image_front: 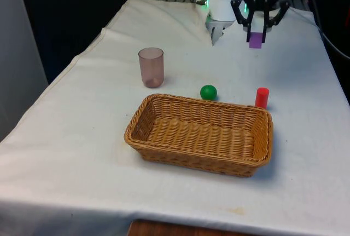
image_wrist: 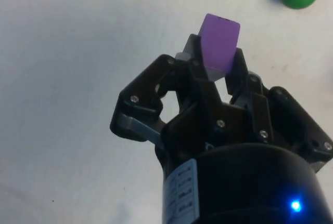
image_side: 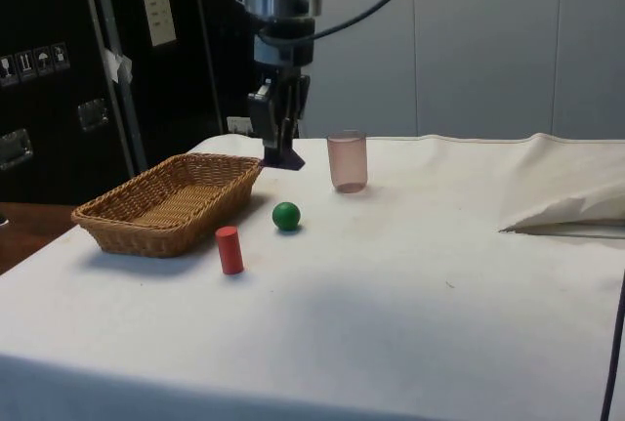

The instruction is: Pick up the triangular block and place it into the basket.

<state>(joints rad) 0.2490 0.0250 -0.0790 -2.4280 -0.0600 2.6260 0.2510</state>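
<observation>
A purple triangular block (image_front: 255,40) hangs in the air, pinched between the fingers of my black gripper (image_front: 257,34), which is shut on it. In the side view the gripper (image_side: 283,147) holds the block (image_side: 285,158) above the table, just beyond the far end of the wicker basket (image_side: 166,201). The wrist view shows the purple block (image_wrist: 219,42) clamped between the two fingers (image_wrist: 190,52). The basket (image_front: 202,134) sits in the middle of the table, nearer the camera than the gripper, with nothing inside.
A green ball (image_front: 208,92) and a red cylinder (image_front: 262,97) stand just behind the basket's far rim. A translucent pink cup (image_front: 151,67) stands upright towards the front view's left. A fold of white cloth (image_side: 571,208) rises near the robot's base.
</observation>
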